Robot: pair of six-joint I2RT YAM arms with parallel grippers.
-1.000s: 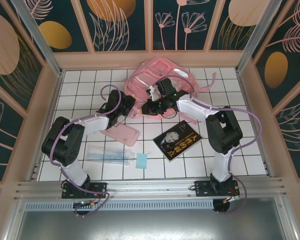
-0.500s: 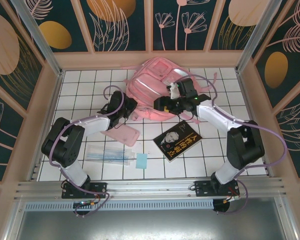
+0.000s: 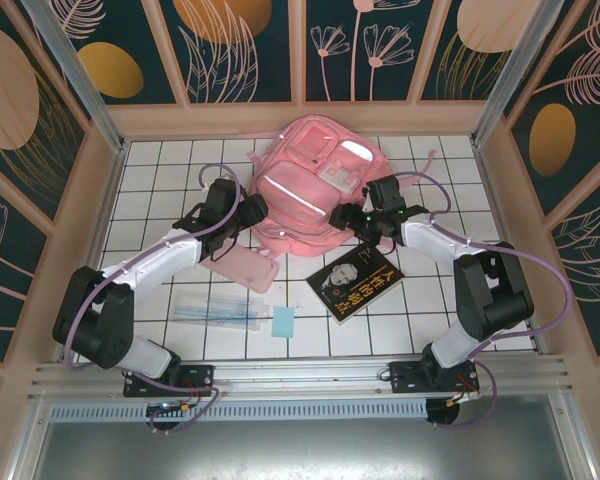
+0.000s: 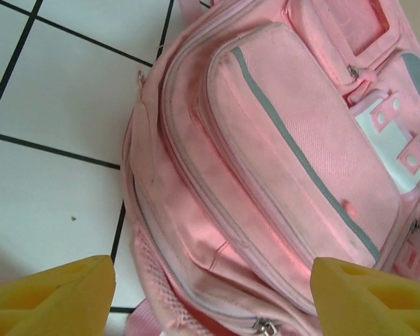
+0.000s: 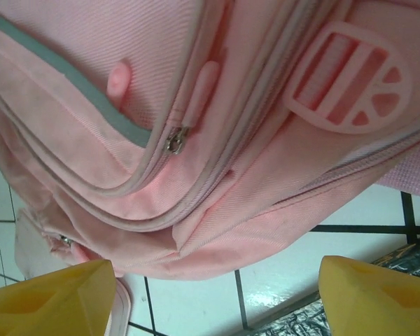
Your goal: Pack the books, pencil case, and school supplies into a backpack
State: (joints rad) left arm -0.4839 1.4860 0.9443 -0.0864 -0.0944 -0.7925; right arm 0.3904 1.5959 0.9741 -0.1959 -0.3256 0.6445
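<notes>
Packing step: opening stage, judged; nothing is in the backpack [image 3: 310,185] yet and one of its zips looks partly open.
Backpack: lies front-up at the far middle of the table [image 3: 160,180], between the two arms.
Left claw [image 3: 246,212]: at the bag's left edge; on its wrist camera the yellow fingers [image 4: 49,294] stand wide apart with nothing between them.
Right claw [image 3: 358,216]: at the bag's lower right edge; spread as well, empty, above a seam with a metal zip pull [image 5: 173,140].
Book [image 3: 355,282]: flat on the table, just near of the bag, close to the right arm.
Pencil case [image 3: 242,268]: flat, near the left arm, its far end at the bag's edge.
Stick packet [image 3: 215,310] and blue pad [image 3: 283,322]: side by side nearer the bases, apart from the bag.
Next move, judged: one claw pins the fabric while the other pinches a zip pull and runs it along the seam. The pull is small, so alignment must be fine.
</notes>
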